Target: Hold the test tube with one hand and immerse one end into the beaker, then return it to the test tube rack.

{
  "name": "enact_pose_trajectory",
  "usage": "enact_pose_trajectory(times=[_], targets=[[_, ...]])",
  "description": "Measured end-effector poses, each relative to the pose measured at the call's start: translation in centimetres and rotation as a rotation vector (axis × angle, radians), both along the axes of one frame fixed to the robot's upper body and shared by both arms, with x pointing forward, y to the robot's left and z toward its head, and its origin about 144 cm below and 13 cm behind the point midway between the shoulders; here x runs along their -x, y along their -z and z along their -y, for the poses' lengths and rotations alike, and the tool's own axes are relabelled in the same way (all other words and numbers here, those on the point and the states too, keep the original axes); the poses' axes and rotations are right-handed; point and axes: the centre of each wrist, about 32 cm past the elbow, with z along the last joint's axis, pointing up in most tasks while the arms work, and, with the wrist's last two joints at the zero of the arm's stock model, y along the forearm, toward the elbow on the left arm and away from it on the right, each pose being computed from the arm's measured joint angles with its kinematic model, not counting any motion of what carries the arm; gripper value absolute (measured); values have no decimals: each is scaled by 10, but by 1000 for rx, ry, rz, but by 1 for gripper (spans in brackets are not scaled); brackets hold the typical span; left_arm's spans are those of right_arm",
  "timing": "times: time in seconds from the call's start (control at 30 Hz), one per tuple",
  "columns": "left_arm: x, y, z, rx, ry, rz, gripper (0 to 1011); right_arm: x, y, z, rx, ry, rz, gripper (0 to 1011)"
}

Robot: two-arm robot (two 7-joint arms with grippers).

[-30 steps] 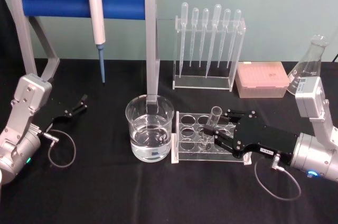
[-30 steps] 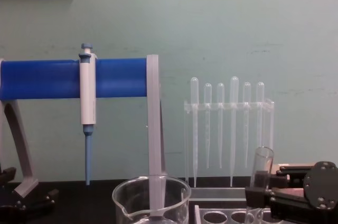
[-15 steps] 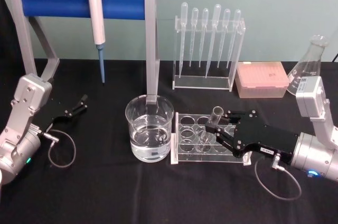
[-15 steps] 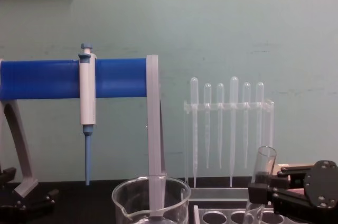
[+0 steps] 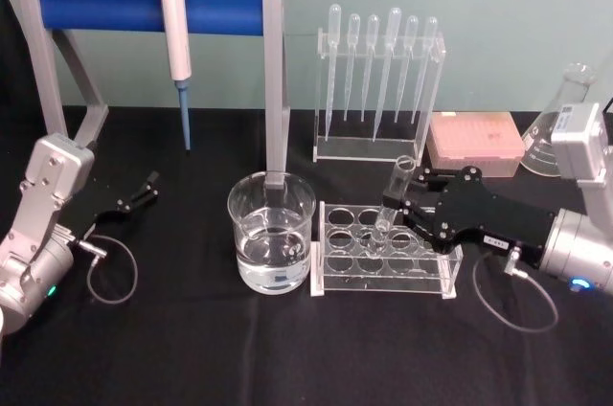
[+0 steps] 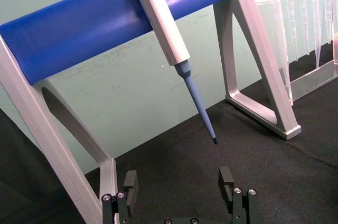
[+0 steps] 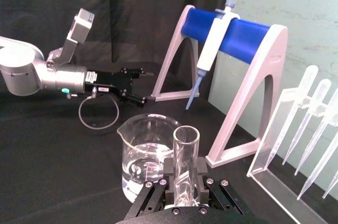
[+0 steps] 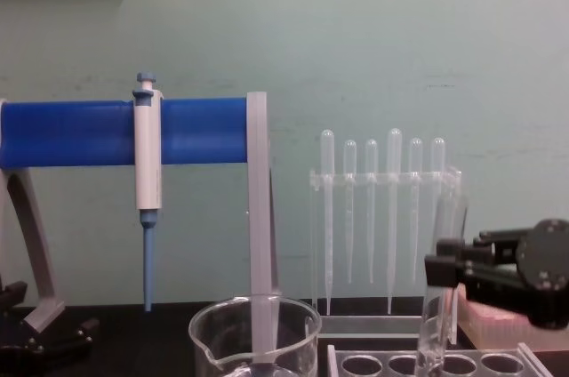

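Well apart from beaker point(image 5: 271, 234): test tube point(image 5: 402, 174) (in right tool point(image 5: 410, 201))

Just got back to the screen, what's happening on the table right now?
The right gripper is shut on the test tube, holding it nearly upright over the rack. The tube's lower end is down at the rack's holes; whether it is clear of them is hard to tell. The beaker, part-filled with water, stands just left of the rack, and the tube is not yet over it. The left gripper is held open above the table at the left, holding nothing.
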Motion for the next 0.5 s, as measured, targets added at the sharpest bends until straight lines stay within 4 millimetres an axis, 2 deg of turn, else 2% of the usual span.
enact_pose_trajectory(times=[0.5], targets=[[0,0,0,0,0,0,1000,0,-56,-1,-18,-14,-14,242]])
